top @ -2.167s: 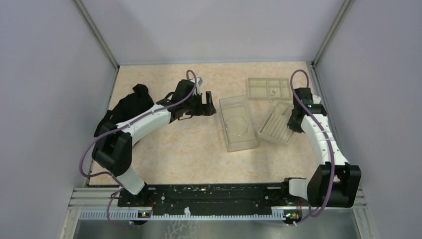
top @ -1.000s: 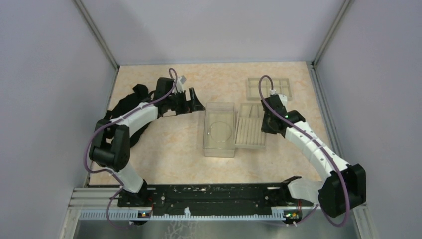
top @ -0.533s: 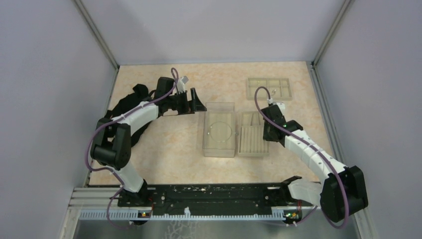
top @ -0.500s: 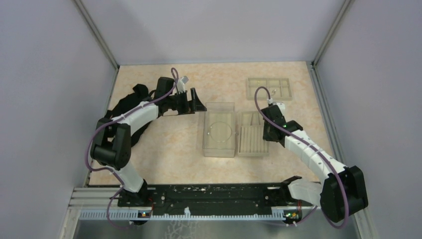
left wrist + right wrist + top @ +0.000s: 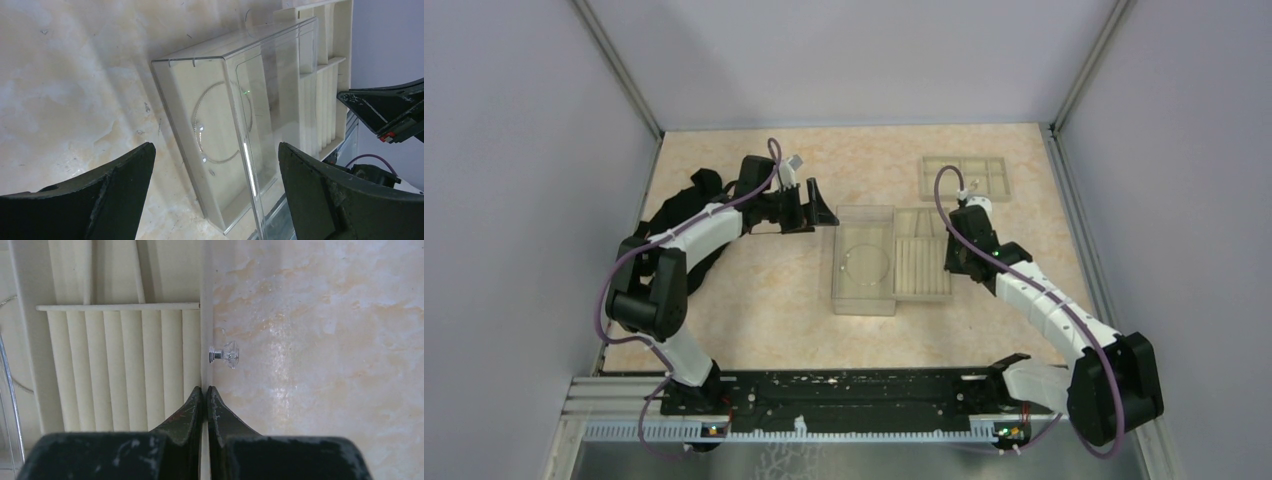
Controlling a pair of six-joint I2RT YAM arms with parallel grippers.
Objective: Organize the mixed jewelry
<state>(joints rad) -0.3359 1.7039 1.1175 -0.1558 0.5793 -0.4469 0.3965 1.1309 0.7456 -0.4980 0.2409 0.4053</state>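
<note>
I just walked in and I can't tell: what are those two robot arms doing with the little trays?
The right one is moving a jewelry tray up to the clear box. The right gripper is shut on the side wall of the ridged tray, next to its little crystal knob. That tray lies right against the clear box, which has the thin silver hoop inside. The left gripper is open beside the box, holding nothing. The compartment tray sits farther back on its own.

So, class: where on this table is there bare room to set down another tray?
Bare table lies nearside of the clear box and ridged tray, toward the near edge, and behind the box, left of the compartment tray. Crowded where box, ridged tray and right gripper meet.
</note>
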